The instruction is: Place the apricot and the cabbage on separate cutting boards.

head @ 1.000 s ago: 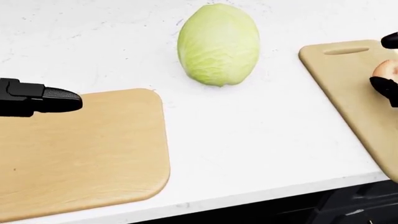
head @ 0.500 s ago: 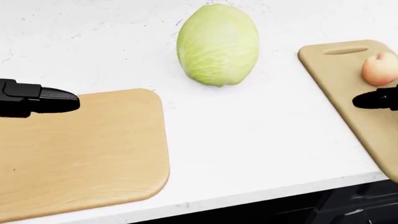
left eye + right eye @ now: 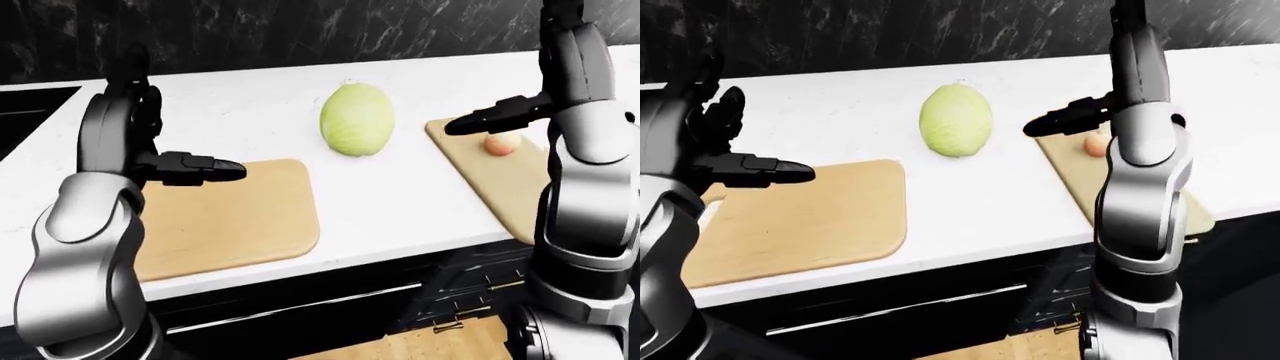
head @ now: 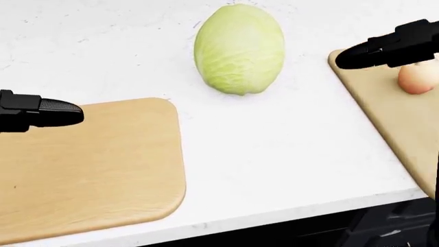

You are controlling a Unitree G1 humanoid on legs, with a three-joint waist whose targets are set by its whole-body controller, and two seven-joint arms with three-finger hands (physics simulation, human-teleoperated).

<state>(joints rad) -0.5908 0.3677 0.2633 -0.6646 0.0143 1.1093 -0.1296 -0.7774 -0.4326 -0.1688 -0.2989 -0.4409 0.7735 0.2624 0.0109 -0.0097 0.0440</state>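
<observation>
A pale green cabbage (image 4: pixel 239 49) lies on the white counter (image 4: pixel 288 149) between two wooden cutting boards. The apricot (image 4: pixel 416 78) rests on the right board (image 4: pixel 391 110), free of any hand. My right hand (image 4: pixel 360 55) is open and empty, fingers stretched left, raised just above the apricot and the board's top left corner. My left hand (image 4: pixel 62 112) is open and empty, fingers pointing right over the top left part of the left board (image 4: pixel 96 170), which is bare. The left-eye view shows both arms (image 3: pixel 190 169) and the cabbage (image 3: pixel 356 120).
A dark marble wall (image 3: pixel 300 34) runs behind the counter. A black sink or stove edge (image 3: pixel 25 112) shows at the far left in the left-eye view. Dark cabinet fronts (image 3: pixel 330 315) sit below the counter edge.
My right hand has let go of the apricot, lifted off the right board and moved up and left. The apricot stays on the board. The left hand has barely moved.
</observation>
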